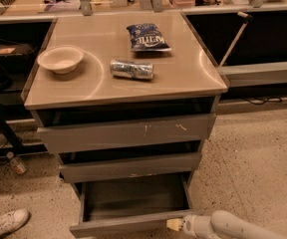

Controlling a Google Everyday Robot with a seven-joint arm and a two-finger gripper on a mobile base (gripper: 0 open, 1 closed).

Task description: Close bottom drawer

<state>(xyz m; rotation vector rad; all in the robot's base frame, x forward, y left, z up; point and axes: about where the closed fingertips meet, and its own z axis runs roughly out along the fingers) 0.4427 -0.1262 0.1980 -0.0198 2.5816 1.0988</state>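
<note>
The bottom drawer (128,223) is the lowest of three grey drawers in the cabinet. It stands pulled out, its flat floor (133,198) bare, its narrow front panel near the bottom edge of the view. My gripper (175,225) comes in from the lower right on a white arm (233,228). Its pale tip is against the right end of the drawer's front panel.
The middle drawer (131,167) and the scratched top drawer (128,132) are each slightly open. On the cabinet top (183,78) lie a white bowl (60,59), a crushed can (131,69) and a blue chip bag (147,37). A white shoe (6,223) is at lower left.
</note>
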